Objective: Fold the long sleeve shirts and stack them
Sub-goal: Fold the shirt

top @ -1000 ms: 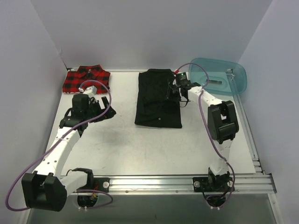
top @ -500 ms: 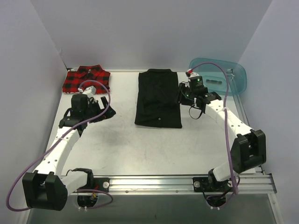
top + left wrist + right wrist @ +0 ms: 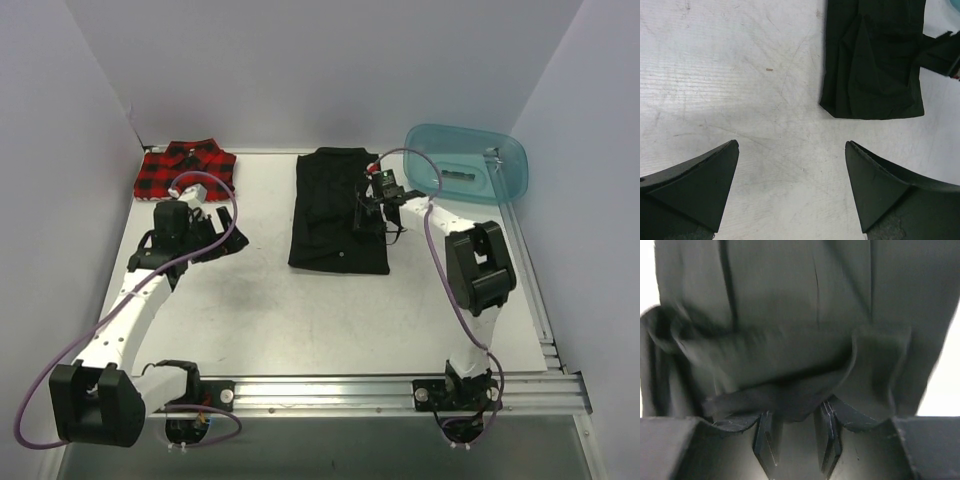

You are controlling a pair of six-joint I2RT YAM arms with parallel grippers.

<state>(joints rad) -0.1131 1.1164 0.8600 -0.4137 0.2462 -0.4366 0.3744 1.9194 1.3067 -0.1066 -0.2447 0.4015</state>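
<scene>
The black long sleeve shirt point(image 3: 335, 210) lies folded into a long rectangle at the middle back of the table point(image 3: 300, 310). My right gripper point(image 3: 368, 205) is at its right edge. In the right wrist view a bunched fold of the black shirt point(image 3: 790, 305) sits between the narrowly set fingers, and my right gripper point(image 3: 795, 412) is part open around it. The red-and-black plaid shirt point(image 3: 185, 170) lies folded at the back left corner. My left gripper point(image 3: 228, 228) hovers open left of the black shirt point(image 3: 875, 65), nothing between its fingers point(image 3: 700, 185).
A translucent teal tub point(image 3: 480, 165) stands tilted at the back right corner, just behind the right arm. White walls close in the table on three sides. A metal rail point(image 3: 400, 385) with both arm bases runs along the near edge.
The right arm swung out to the right, away from the black shirt, then came back to the shirt's right edge and its jaws are part open around the fabric. The left arm has barely moved.
</scene>
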